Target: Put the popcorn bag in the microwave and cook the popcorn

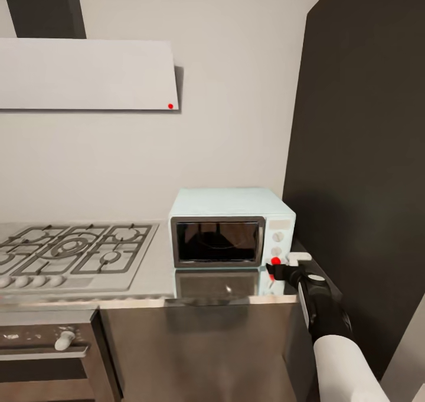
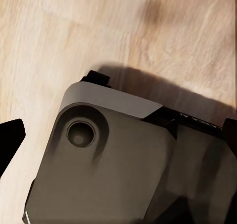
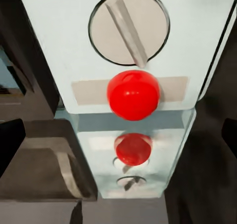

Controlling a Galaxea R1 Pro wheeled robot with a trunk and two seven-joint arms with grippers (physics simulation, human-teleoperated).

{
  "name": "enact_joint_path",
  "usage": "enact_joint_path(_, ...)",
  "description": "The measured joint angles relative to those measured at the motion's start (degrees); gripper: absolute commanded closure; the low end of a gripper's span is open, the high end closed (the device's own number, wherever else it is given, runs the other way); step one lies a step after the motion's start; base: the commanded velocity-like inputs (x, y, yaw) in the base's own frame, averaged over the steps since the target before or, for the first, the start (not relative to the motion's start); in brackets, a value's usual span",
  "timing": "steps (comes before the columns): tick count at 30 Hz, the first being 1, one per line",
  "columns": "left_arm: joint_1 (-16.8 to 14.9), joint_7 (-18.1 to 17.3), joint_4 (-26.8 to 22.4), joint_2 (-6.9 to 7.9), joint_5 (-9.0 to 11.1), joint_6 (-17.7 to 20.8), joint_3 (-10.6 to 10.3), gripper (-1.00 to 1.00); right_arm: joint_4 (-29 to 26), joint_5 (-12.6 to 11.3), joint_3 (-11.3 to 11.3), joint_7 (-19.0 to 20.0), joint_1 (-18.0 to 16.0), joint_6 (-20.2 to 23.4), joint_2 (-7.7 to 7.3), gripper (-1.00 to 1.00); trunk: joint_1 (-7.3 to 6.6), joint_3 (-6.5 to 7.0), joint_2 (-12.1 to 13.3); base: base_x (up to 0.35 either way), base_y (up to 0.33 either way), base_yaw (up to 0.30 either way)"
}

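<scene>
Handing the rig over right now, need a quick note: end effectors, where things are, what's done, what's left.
Right end effector: raised at the control panel of the pale blue-white boxy microwave, facing its red button below a white knob. Open or shut: cannot tell.
Left end effector: its wrist camera looks down at the robot's grey base over wooden floor; state unclear.
Microwave sits on the grey steel countertop, door shut. Whether the popcorn bag is inside cannot be made out through the dark glass.
Left: probably pressing the button, then confirming the popcorn cooks.
</scene>
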Motion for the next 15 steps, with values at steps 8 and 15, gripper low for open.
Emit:
enact_joint_path(8, 0.0, 0.0, 0.0, 0.0, 0.0, 0.0, 0.0, -1.0, 0.3, 0.0, 0.0, 0.1, 0.0, 0.0, -0.08, -1.0, 0.02, 0.0, 0.0, 0.037, 0.0, 0.0)
enact_joint_path(15, 0.0, 0.0, 0.0, 0.0, 0.0, 0.0, 0.0, -1.0, 0.3, 0.1, 0.0, 0.0, 0.0, 0.0, -0.09, -1.0, 0.02, 0.0, 0.0, 0.0, 0.0, 0.0)
